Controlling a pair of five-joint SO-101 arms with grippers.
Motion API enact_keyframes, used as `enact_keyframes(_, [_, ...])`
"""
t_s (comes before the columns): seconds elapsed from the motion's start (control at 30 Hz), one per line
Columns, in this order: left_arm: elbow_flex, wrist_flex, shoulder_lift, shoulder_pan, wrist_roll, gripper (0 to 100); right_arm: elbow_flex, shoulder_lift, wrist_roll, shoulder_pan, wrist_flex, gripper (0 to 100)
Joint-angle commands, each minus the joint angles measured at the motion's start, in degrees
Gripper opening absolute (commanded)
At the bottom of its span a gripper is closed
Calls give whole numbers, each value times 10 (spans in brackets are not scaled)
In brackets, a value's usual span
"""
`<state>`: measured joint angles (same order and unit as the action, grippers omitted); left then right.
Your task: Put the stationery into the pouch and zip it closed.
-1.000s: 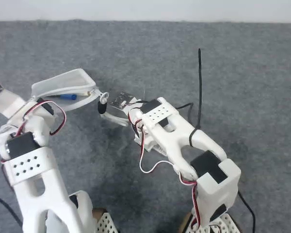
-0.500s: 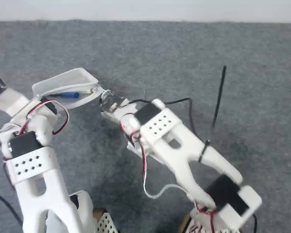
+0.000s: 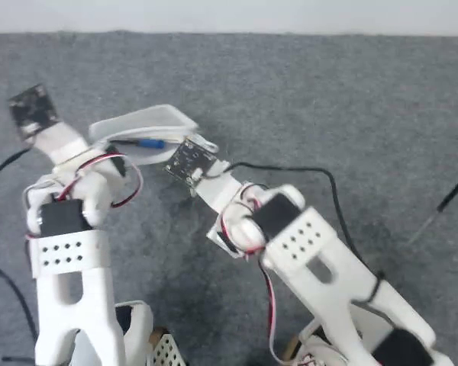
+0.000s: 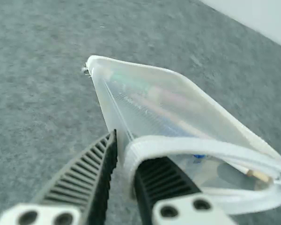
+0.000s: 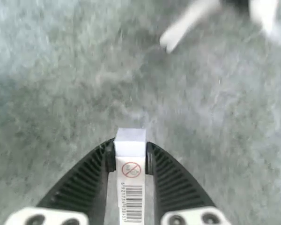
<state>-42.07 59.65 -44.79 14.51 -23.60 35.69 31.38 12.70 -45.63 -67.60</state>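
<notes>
Grey felt tabletop (image 3: 351, 99). The pouch (image 3: 149, 122) is in the left half, nearer the far edge than the near one, w/ its mouth open. L claw (image 4: 124, 145) is clamped on the pouch (image 4: 168, 108) at its white zip rim, one finger inside the mouth and one outside, so the near end is held up off the felt. A blue pen (image 3: 149, 142) lies inside, seen through the clear side. The L wrist cam also shows greenish and pinkish items in there, too blurred to name, and a wood-coloured tip (image 4: 260, 176) by the mouth. R claw (image 5: 129, 152) is closed tight on a small white eraser (image 5: 130, 138) w/ a barcode label, its end sticking out past the fingertips, over bare felt. From above, the R arm's wrist board (image 3: 189, 160) sits just beside the pouch's mouth, on its right. A blurred white strip (image 5: 187, 23) lies farther off in the R wrist cam; can't tell what it is.
</notes>
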Motion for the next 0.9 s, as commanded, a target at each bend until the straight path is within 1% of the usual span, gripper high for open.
enact_keyframes(0.0, [94, 69, -8, -51, 18, 9, 81, 102, -6, 9, 116, 7])
enact_keyframes(0.17, [88, 65, -8, -57, 26, 9, 200, 238, -6, 9, 233, 7])
enact_keyframes(0.53, [84, 63, -5, -56, 26, 9, 324, 501, -5, 7, 357, 6])
enact_keyframes(0.7, [74, 62, -8, -55, 26, 9, 382, 567, -4, 7, 458, 6])
enact_keyframes(0.87, [73, 62, -8, -55, 26, 9, 407, 579, -5, 7, 587, 6])
